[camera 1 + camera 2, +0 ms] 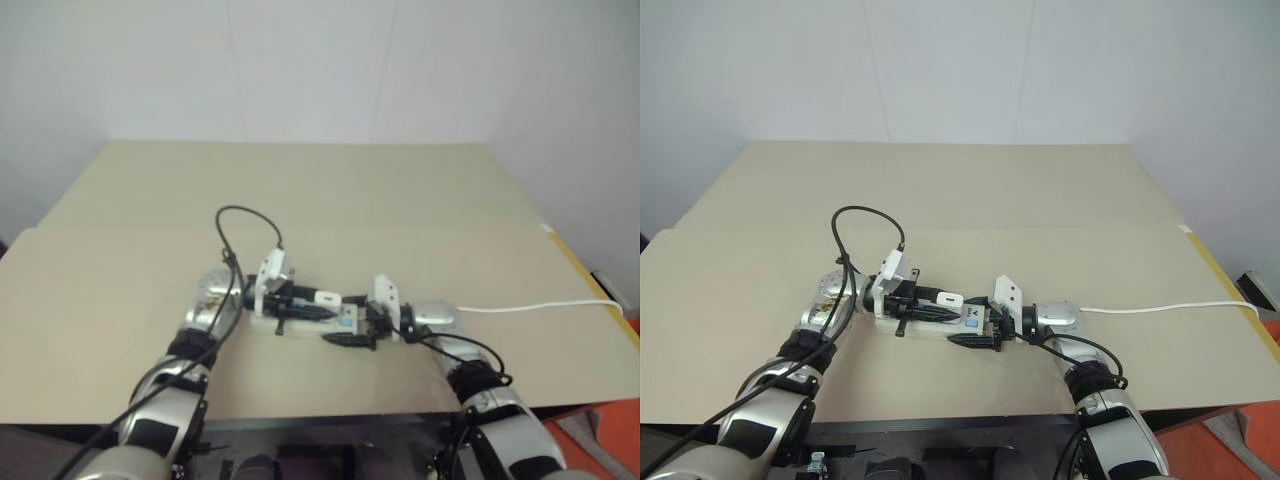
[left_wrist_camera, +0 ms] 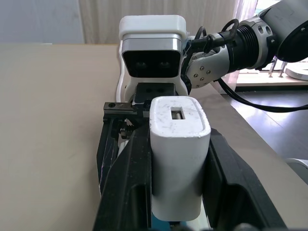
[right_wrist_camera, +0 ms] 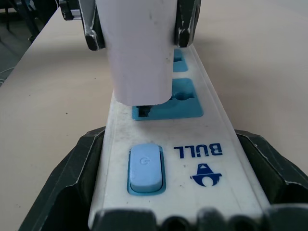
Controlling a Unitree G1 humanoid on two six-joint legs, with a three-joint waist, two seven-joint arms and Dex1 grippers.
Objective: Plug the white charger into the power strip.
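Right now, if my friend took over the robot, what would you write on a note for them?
Left tool: shut on the white charger, holding it just over the power strip, at the blue socket nearest the switch.
Right tool: its fingers hold the switch end of the strip on the table, keeping it steady. The strip's cord runs off toward the table's right edge.
Done: charger picked up and brought to the socket.
Left: it doesn't look fully in yet; whether the prongs have entered can't be seen. Push it home, then let go with both tools.
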